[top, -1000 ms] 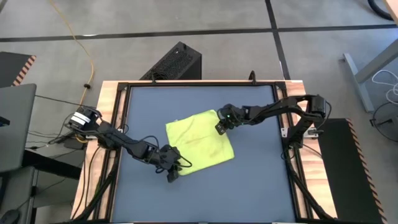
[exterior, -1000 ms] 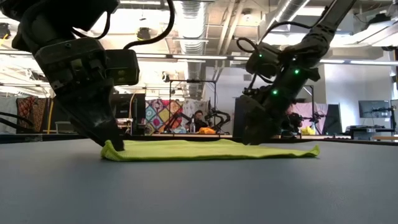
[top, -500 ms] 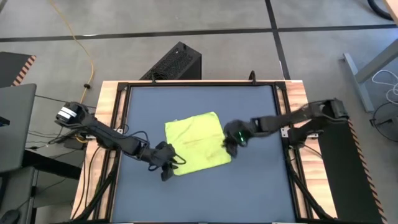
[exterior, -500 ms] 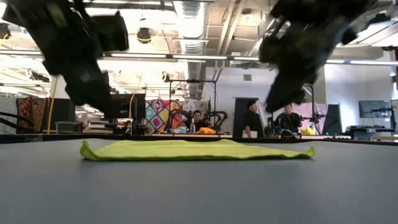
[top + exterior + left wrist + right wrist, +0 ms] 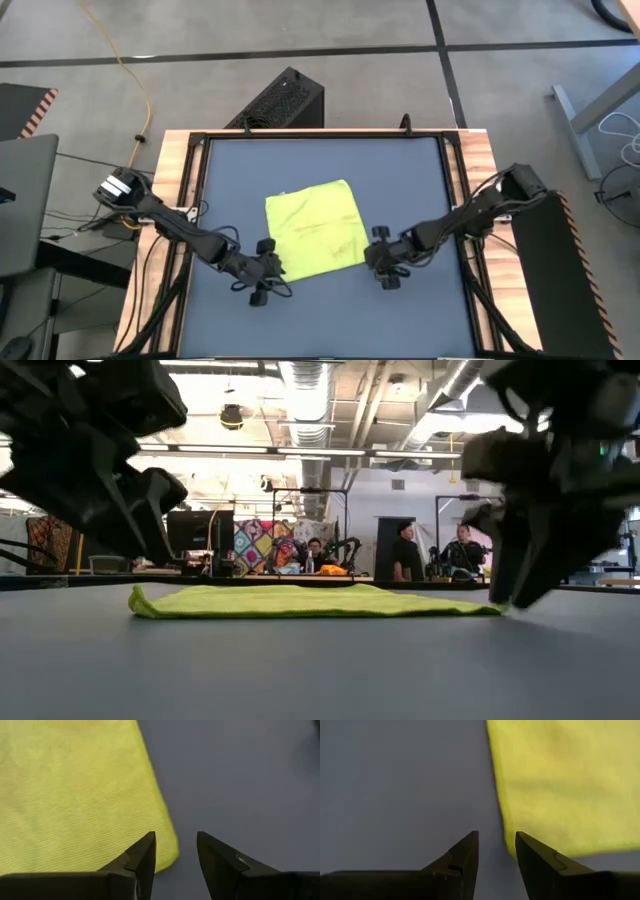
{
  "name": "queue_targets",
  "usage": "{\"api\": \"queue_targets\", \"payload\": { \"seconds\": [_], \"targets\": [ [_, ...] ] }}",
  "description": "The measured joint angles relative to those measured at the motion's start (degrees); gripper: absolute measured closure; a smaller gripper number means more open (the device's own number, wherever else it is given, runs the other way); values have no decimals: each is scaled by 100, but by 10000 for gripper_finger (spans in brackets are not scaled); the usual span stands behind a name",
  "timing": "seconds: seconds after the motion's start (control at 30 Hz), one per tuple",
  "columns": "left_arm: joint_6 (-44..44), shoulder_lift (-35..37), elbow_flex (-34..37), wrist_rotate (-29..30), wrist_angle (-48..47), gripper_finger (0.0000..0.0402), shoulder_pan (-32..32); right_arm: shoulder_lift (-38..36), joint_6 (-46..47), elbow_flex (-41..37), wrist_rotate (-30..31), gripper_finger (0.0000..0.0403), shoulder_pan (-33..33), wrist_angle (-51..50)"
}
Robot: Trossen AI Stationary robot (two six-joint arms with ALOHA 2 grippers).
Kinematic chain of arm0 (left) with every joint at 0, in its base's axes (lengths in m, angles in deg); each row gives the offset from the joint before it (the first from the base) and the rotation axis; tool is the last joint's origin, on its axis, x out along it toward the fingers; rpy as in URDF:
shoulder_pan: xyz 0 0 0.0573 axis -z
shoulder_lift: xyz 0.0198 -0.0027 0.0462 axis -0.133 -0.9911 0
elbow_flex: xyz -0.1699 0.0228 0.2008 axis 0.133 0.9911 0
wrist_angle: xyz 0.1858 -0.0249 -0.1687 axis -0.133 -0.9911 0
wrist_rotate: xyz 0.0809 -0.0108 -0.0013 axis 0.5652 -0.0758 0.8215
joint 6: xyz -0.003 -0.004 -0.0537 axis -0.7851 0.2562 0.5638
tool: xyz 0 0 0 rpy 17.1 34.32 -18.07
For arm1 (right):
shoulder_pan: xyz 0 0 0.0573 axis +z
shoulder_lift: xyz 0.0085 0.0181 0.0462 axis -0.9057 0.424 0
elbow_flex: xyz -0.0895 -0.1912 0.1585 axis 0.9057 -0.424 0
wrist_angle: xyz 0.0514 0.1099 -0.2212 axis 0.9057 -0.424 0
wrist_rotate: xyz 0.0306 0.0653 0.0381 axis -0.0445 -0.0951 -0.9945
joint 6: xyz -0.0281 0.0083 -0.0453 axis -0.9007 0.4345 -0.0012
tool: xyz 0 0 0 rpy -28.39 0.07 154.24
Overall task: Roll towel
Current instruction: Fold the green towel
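The lime yellow-green towel (image 5: 313, 232) lies spread flat on the dark blue-grey tabletop (image 5: 320, 165), showing as a low strip in the low view (image 5: 310, 600). My left gripper (image 5: 272, 272) hovers open just above the towel's near left corner (image 5: 169, 854), its fingers on either side of the corner and clear of it. My right gripper (image 5: 374, 258) hovers open over the near right corner (image 5: 515, 849) in the same way. In the low view both hang a little above the table, the left gripper (image 5: 150, 530) and the right gripper (image 5: 515, 575).
Bare tabletop surrounds the towel on all sides (image 5: 320, 310). A black box (image 5: 283, 100) stands on the floor beyond the far edge. The table's wooden frame and cables run along both sides (image 5: 170, 200). People (image 5: 405, 555) stand far off in the room behind.
My right gripper has swept from the towel's far right corner along its right edge to the near right corner, rolling its wrist. My left gripper has lifted off the near left corner, drawn slightly left and rolled. The towel's near left corner now lies flat.
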Motion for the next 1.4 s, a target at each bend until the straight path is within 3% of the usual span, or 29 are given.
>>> {"api": "queue_targets", "payload": {
  "seconds": [0.17,0.37,0.6,0.83,0.93,1.07,1.13,1.2,1.4],
  "targets": [
    [2,-278,-1,-267,136,269,-15,162,129,18,59,248,7,19],
    [76,-543,0,-610,415,269,-13,-175,89,3,42,248,57,-64],
    [24,-543,0,-399,327,269,-18,-200,-298,-4,41,248,-76,-205],
    [23,-541,0,-392,46,270,-20,404,-358,11,27,251,-107,-208],
    [160,-537,-9,-305,-140,283,-18,551,-356,20,30,272,-107,-231],
    [670,-532,-9,-139,-197,348,-17,535,-312,16,-17,335,-121,-275],
    [920,-526,-7,-98,-184,385,-21,417,-279,8,-166,371,-172,-312],
    [1127,-460,-1,-109,-191,394,-33,186,-163,3,-343,389,-258,-357],
    [1384,319,2,-183,-136,401,-31,-701,618,16,-1762,388,-698,-556]
  ]
}}
